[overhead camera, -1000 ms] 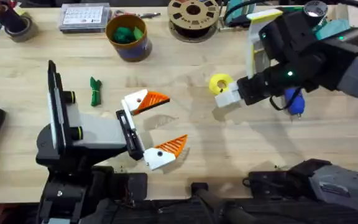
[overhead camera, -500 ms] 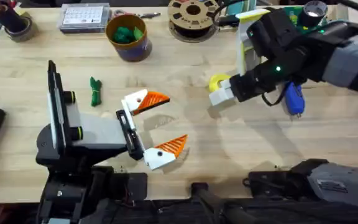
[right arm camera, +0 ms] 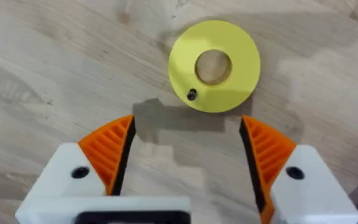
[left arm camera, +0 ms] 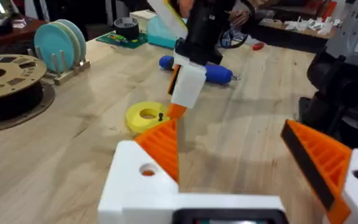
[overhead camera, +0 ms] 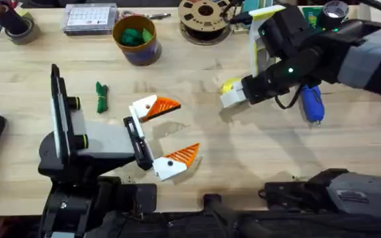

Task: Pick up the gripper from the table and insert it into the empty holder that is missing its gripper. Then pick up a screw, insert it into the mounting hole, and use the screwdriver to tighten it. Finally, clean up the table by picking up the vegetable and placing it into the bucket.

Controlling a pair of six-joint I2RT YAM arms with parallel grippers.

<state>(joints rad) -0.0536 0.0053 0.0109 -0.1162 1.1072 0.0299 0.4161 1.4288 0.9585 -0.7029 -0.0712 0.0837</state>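
Overhead, we see the right tool [overhead camera: 233, 98] hanging over the table [overhead camera: 256, 152] at about two o'clock from the centre, its orange-padded fingers spread wide and gripping nothing. In the right wrist view a yellow disc [right arm camera: 214, 66] lies just beyond the gap between those fingers, and on its face sits a small dark speck [right arm camera: 191, 94], probably a screw, though we cannot say for sure. The screwdriver [overhead camera: 311, 106] lies on the table just past the right arm, toward three o'clock. The left tool [overhead camera: 167, 135] rests near the centre, its two fingers likewise parted and empty. The vegetable [overhead camera: 101, 97] lies at ten o'clock from that tool, well apart from it. The bucket [overhead camera: 135, 39] stands toward twelve o'clock near the far edge, with bright green lumps [overhead camera: 133, 36] inside.
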